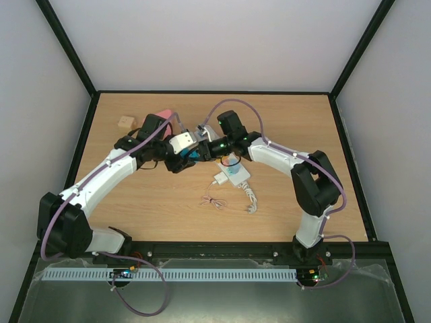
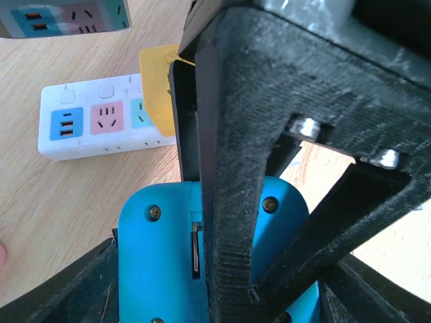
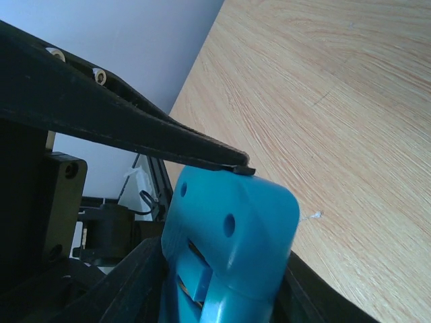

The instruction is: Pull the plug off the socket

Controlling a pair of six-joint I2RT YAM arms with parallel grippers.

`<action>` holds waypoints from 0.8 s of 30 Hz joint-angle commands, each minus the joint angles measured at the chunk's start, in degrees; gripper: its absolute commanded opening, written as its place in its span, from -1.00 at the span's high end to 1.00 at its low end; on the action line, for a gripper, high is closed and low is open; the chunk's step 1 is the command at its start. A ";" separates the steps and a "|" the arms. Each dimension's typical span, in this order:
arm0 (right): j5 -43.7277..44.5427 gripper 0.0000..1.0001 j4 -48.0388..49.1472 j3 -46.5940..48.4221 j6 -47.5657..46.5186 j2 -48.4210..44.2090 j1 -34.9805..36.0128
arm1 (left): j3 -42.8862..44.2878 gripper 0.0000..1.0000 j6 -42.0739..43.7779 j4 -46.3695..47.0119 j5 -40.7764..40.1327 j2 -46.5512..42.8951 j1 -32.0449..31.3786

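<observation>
The socket [image 1: 234, 173] is a white strip lying on the table; its blue and pink outlet patches show in the left wrist view [image 2: 101, 121]. The plug [image 1: 219, 180], a small white box, sits against the strip's near-left end. I cannot tell if it is seated. Its thin pinkish cable [image 1: 214, 202] lies loose in front. My left gripper [image 1: 178, 159] and right gripper [image 1: 202, 144] meet above the table, left of the strip. Each has a blue plastic piece of its own. A black finger [image 2: 229, 168] of the right gripper crosses the left one.
A pink block [image 1: 161, 113] and a tan cube [image 1: 125, 122] lie at the back left. The strip's thick white cord [image 1: 250, 197] curls toward the near edge. A yellow tag [image 2: 156, 87] covers part of the strip. A second white piece with outlet patches [image 2: 64, 17] shows at the left wrist view's top.
</observation>
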 commanded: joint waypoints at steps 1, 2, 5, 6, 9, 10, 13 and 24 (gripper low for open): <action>-2.67 0.18 -2.05 -1.15 0.52 1.78 1.62 | 3.59 0.15 -0.18 7.55 1.83 -0.67 -0.05; -2.51 0.19 -2.00 -1.26 0.51 1.77 1.58 | 3.59 0.15 -0.19 7.62 1.85 -0.74 -0.06; -2.14 0.19 -2.44 -0.95 0.06 1.92 1.61 | 3.51 0.15 -0.10 7.62 1.70 -0.82 0.03; -2.12 0.19 -2.95 -0.50 -0.42 1.94 1.63 | 3.44 0.15 0.05 7.53 1.61 -0.75 0.03; -1.50 0.14 -6.33 1.85 -3.27 1.51 1.55 | 2.91 0.15 0.56 7.33 1.30 -0.99 0.03; -1.15 0.10 -6.90 2.41 -3.89 1.18 1.42 | 2.68 0.15 0.72 7.07 1.17 -1.11 0.03; -1.69 0.02 -7.02 3.27 -3.93 0.40 0.31 | 1.92 0.15 1.50 6.43 0.86 -1.56 0.03; -4.91 -0.06 -5.51 2.88 -2.39 -1.50 -4.32 | -0.25 0.15 2.54 7.04 -0.71 -1.81 0.54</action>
